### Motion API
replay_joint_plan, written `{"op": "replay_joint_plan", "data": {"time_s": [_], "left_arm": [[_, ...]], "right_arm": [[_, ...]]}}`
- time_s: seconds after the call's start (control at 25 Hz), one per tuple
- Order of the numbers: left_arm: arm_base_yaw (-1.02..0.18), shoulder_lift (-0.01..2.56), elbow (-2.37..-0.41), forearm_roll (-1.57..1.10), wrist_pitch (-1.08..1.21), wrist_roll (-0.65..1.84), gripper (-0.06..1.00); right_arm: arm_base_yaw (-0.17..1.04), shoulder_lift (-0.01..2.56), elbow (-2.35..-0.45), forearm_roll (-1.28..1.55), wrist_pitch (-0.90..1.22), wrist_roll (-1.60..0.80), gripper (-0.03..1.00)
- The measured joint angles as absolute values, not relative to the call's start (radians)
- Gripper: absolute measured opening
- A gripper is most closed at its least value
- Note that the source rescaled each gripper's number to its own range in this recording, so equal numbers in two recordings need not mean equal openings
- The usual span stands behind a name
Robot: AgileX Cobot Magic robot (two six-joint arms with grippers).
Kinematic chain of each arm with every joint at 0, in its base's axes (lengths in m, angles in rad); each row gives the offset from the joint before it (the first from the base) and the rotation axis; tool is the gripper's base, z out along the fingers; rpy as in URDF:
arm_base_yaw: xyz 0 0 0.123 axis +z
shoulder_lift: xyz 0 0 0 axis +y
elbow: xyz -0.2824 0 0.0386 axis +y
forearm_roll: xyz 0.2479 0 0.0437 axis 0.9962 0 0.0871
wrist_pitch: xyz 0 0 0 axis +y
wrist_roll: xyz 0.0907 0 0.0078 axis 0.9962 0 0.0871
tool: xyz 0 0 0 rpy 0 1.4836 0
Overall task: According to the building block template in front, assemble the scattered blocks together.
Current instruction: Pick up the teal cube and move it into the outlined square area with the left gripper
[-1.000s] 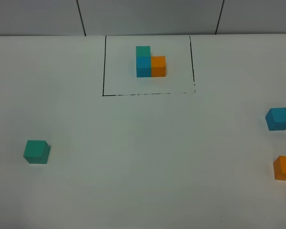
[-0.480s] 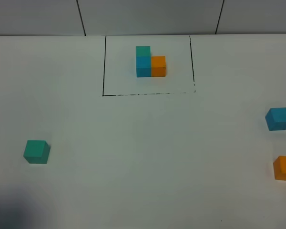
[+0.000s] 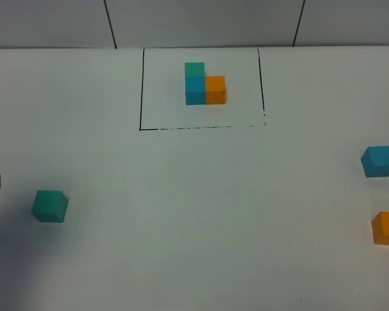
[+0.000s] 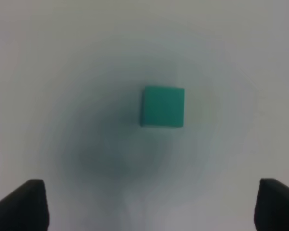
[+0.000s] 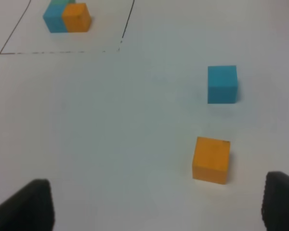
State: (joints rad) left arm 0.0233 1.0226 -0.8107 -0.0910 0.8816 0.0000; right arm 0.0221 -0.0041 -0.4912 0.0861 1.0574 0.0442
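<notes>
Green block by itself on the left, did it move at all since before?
No. The teal-green cube sits in the same spot relative to the black-lined frame.

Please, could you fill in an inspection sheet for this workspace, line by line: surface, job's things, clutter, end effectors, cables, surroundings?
Surface: white table, plain, with a black-lined frame at its far side.
Job's things: template of joined teal, blue and orange cubes inside the frame; teal block alone on the left; blue block and orange block apart from each other on the right.
Clutter: nothing seen.
End effectors: left end effector open, facing the teal block, not touching it; right end effector open and empty, with the blue and orange blocks ahead of it.
Cables: nothing seen.
Surroundings: grey wall panels behind the table.
</notes>
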Motion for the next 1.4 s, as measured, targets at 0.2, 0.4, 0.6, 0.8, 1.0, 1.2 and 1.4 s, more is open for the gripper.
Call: {"op": "replay_joint_plan", "data": {"time_s": [0.2, 0.4, 0.6, 0.8, 1.0, 1.2, 1.4], "left_arm": [[0.023, 1.219, -0.863, -0.136, 0.882, -0.007, 0.97], [-0.018, 1.353, -0.898, -0.132, 0.875, -0.008, 0.97], [-0.1, 1.44, -0.937, -0.086, 0.858, -0.051, 0.97], [-0.145, 1.507, -0.946, -0.052, 0.828, -0.104, 0.97], [-0.149, 1.581, -0.947, -0.046, 0.81, -0.107, 0.96], [-0.149, 1.632, -0.947, 0.0, 0.8, -0.122, 0.96], [-0.149, 1.652, -0.944, 0.024, 0.77, -0.125, 0.96]], "right_arm": [[0.022, -0.004, -0.491, 0.086, 1.057, 0.044, 0.74], [0.022, -0.004, -0.491, 0.087, 1.057, 0.044, 0.74], [0.022, -0.004, -0.491, 0.087, 1.057, 0.045, 0.74], [0.022, -0.004, -0.491, 0.087, 1.057, 0.045, 0.74], [0.022, -0.004, -0.491, 0.087, 1.057, 0.045, 0.74], [0.022, -0.004, -0.491, 0.087, 1.057, 0.045, 0.74], [0.022, -0.004, -0.491, 0.087, 1.057, 0.045, 0.74]]}}
